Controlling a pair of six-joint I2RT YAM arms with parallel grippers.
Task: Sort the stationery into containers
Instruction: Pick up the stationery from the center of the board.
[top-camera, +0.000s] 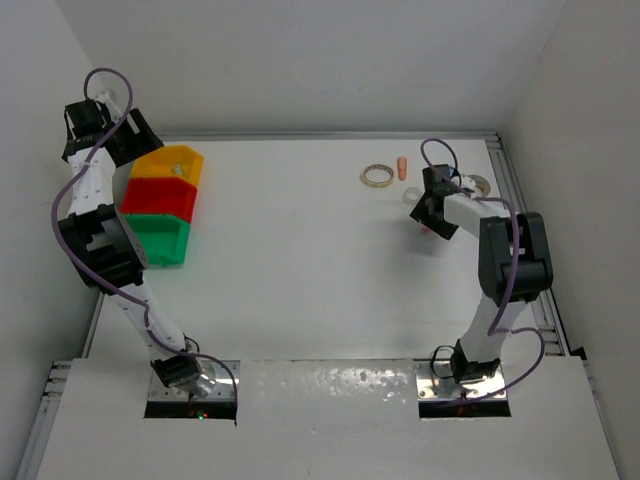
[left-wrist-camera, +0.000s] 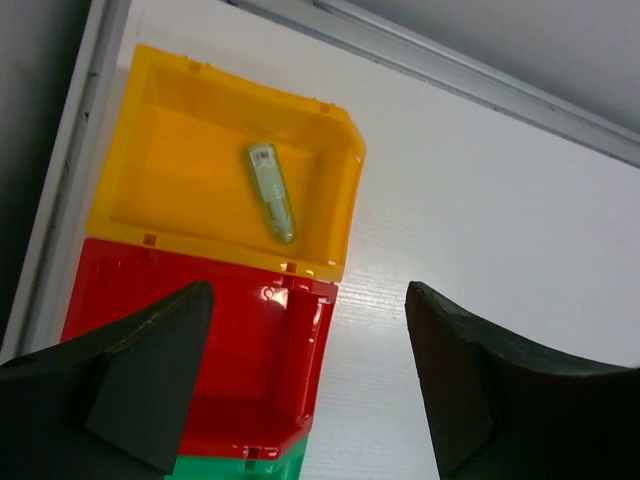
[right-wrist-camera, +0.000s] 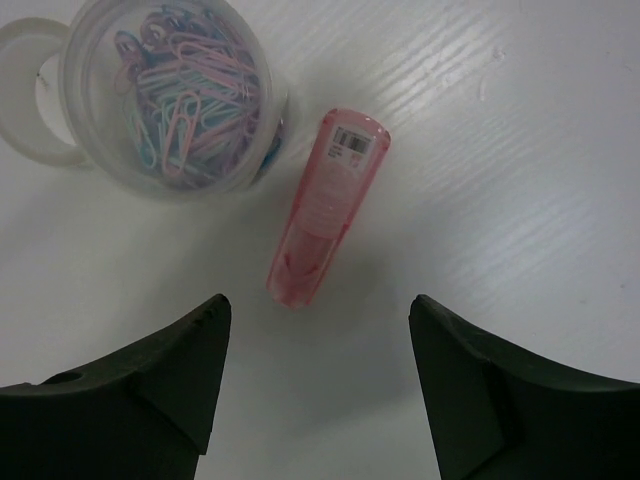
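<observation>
The left gripper (left-wrist-camera: 310, 295) hangs wide and empty at the far left, over three joined bins. They run yellow (left-wrist-camera: 180, 170) farthest, red (left-wrist-camera: 250, 370), then green (top-camera: 160, 240) nearest, and one green capsule (left-wrist-camera: 271, 192) lies in the yellow bin. The right gripper (right-wrist-camera: 320, 305), far right, is also wide and holds nothing, its jaws above one pink capsule (right-wrist-camera: 328, 205) on the table (top-camera: 300, 260). Just beside that capsule stand one clear tub of paper clips (right-wrist-camera: 175, 95) and one whitish ring (right-wrist-camera: 30, 100), while one tan ring (top-camera: 377, 175) and one orange capsule (top-camera: 402, 167) lie farther left.
</observation>
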